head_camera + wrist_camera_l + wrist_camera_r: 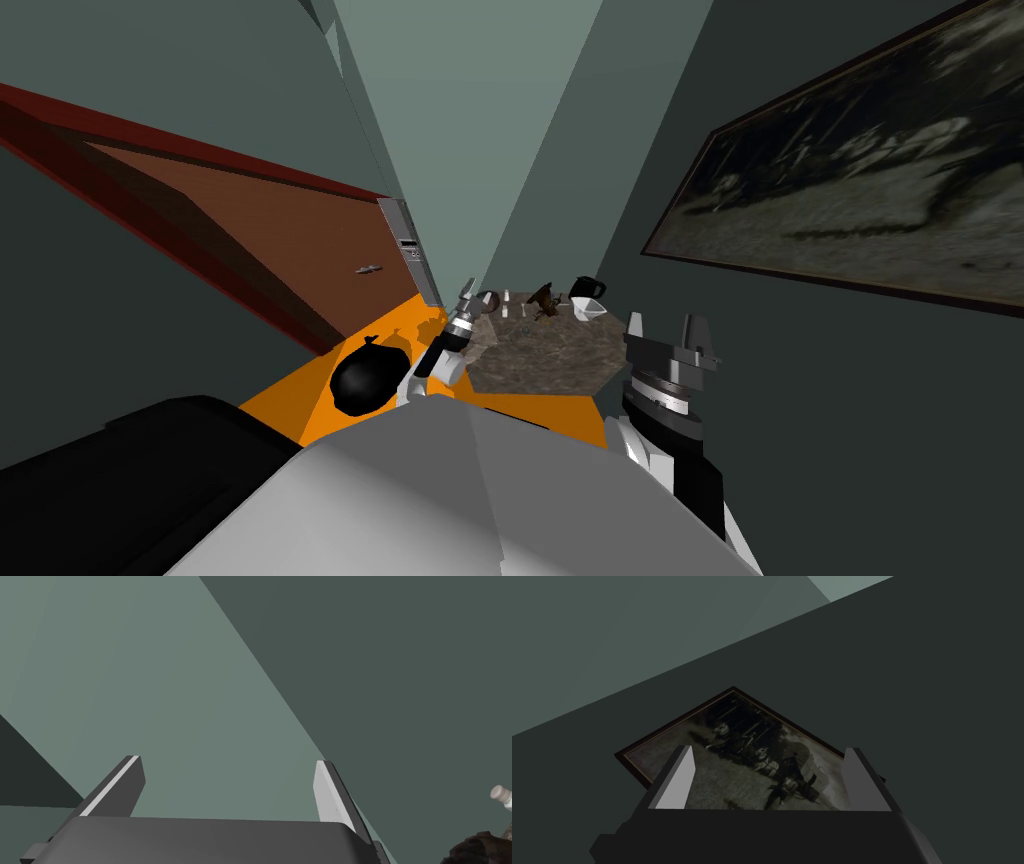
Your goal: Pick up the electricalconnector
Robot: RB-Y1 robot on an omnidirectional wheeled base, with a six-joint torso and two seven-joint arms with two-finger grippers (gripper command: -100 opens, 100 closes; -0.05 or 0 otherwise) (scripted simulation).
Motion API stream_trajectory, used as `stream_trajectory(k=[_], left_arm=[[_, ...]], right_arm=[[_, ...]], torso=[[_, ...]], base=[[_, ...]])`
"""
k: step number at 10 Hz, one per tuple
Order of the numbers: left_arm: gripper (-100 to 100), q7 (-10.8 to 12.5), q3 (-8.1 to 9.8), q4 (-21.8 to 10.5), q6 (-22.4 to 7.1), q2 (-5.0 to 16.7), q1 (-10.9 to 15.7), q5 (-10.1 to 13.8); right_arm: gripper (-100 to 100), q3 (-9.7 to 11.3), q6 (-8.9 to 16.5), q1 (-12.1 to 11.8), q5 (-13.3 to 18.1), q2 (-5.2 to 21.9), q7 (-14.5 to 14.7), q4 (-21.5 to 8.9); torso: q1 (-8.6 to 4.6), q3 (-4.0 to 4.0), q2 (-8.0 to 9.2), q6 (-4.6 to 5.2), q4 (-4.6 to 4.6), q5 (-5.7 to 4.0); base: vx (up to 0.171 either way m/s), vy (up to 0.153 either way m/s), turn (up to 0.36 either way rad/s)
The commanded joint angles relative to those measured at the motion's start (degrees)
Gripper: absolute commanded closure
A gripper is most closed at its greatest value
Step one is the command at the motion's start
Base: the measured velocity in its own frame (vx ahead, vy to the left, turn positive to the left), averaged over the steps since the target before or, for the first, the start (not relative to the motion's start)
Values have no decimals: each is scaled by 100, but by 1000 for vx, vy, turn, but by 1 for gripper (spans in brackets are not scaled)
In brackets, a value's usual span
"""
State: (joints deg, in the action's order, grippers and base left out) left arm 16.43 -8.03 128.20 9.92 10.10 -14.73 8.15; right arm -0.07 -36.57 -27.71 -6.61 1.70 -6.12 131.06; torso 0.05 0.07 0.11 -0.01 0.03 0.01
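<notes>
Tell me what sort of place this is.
Likely a narrow hallway or entry corner of a house: a brown door with a handle, a large framed picture, and a small stone-topped side table.

The table [545, 355] lay between the left gripper [468, 293] and the right gripper [666, 332]; what seemed a jug [588, 287] stood beside a bowl [590, 308] at its far edge.

Orange floor [300, 405], mottled brown table [545, 360]

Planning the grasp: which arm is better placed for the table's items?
Left: the left end effector, open, is at the table's edge near the items; the right end effector faces the picture.
</notes>
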Motion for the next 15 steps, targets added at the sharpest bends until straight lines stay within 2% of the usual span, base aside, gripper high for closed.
stream_trajectory(k=[1, 2, 3, 4, 5, 6, 7, 8, 9, 10, 11, 12, 13, 14, 15], left_arm=[[-100, 166, -51, -58, -286, 32, 206, 39], [-100, 311, -96, -102, -458, 54, 382, 74], [-100, 311, -96, -102, -612, 54, 382, 74], [-100, 457, -142, -153, -777, 68, 558, 112], [-100, 457, -142, -153, -907, 68, 558, 112], [-100, 603, -188, -212, -1092, 76, 734, 152], [-100, 603, -188, -212, -1210, 76, 734, 152], [-100, 748, -234, -280, -1396, 78, 908, 195], [-100, 748, -234, -280, -1520, 78, 908, 195], [-100, 891, -280, -357, -1729, 75, 1079, 239], [-100, 891, -280, -357, -1837, 75, 1079, 239], [-100, 1032, -327, -443, -2027, 68, 1246, 286], [-100, 1032, -327, -443, -2160, 68, 1246, 286], [-100, 1170, -372, -537, -2327, 59, 1409, 335], [-100, 1170, -372, -537, -2486, 59, 1409, 335]], right_arm=[[0, 0, 0, 0, 0, 0, 0, 0], [0, 0, 0, 0, 0, 0, 0, 0], [0, 0, 0, 0, 0, 0, 0, 0], [0, 0, 0, 0, 0, 0, 0, 0], [0, 0, 0, 0, 0, 0, 0, 0], [0, 0, 0, 0, 0, 0, 0, 0], [0, 0, 0, 0, 0, 0, 0, 0], [0, 0, 0, 0, 0, 0, 0, 0], [0, 0, 0, 0, 0, 0, 0, 0], [0, 0, 0, 0, 0, 0, 0, 0], [0, 0, 0, 0, 0, 0, 0, 0], [0, 0, 0, 0, 0, 0, 0, 0], [0, 0, 0, 0, 0, 0, 0, 0], [0, 0, 0, 0, 0, 0, 0, 0], [0, 0, 0, 0, 0, 0, 0, 0]], torso=[[0, 0, 0, 0, 0, 0], [1, 0, 0, 1, 0, 0], [2, 1, 3, 1, 0, 0], [1, 1, 2, 0, 0, 0], [-1, 0, 1, 1, 0, 0], [-3, -1, -2, 0, 0, 0], [-1, -2, -3, 1, -1, 0], [-1, -2, -4, -1, -1, 0], [-3, -3, -4, 1, -1, -1], [-3, -3, -5, -1, -1, -1], [-2, -3, -6, 0, -1, -1], [-2, -4, -7, -1, -2, 0], [-3, -5, -8, 0, -2, -1], [-3, -5, -9, -1, -2, -1], [-3, -6, -10, 0, -2, -1]], base=[[-32, 14, -31], [-47, 21, -57], [-38, 13, -26], [-35, 8, -36], [-27, 5, -22], [-26, 8, -37], [-20, 9, -22], [-23, 5, -34], [-20, 7, -18], [-21, 7, -37], [-15, 5, -19], [-14, 5, -28], [-11, 4, -22], [-8, 4, -31], [-5, 4, -17]])
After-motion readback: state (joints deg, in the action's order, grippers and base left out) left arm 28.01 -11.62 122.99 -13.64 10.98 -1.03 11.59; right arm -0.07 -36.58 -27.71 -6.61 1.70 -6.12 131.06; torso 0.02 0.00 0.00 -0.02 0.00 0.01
